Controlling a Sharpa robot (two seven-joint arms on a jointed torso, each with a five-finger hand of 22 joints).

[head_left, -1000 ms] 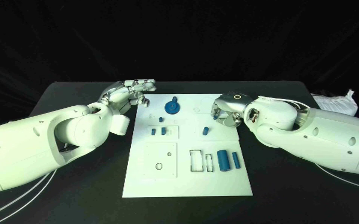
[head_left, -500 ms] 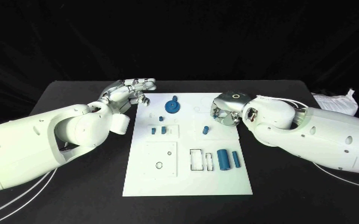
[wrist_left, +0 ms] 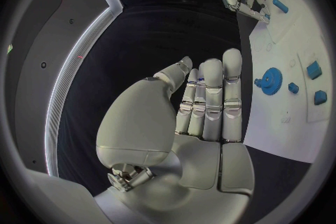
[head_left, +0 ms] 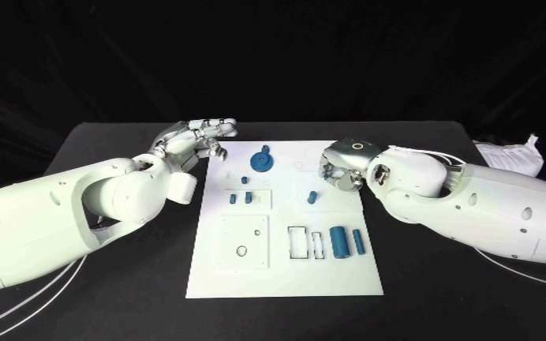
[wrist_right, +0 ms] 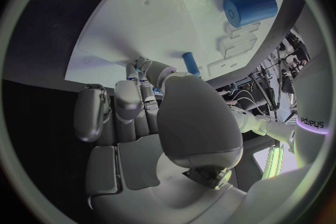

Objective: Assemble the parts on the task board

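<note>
The board (head_left: 285,222), a white plate, is seen in the middle of the black tabletop (head_left: 102,294). All places here are given from the board.

L hand (head_left: 196,140) is held just off the board's far left corner, over the tabletop. Its fingers (wrist_left: 210,95) are stretched out side by side & nothing is held in them.

R hand (head_left: 342,169) is held over the board's far right part. Its fingers (wrist_right: 133,102) are curled in toward the palm; whether anything is held can't be told.

On the board's far part, near the middle, a blue gear (head_left: 263,162) is seen. Two small blue pegs (head_left: 240,198) are placed next to each other at mid-left. One small peg (head_left: 312,196) is seen at mid-right, near the R hand. Two blue cylinders (head_left: 347,241), one thick & one thin, are laid together at the near right, beside a slot w/ a white frame (head_left: 297,244).
</note>
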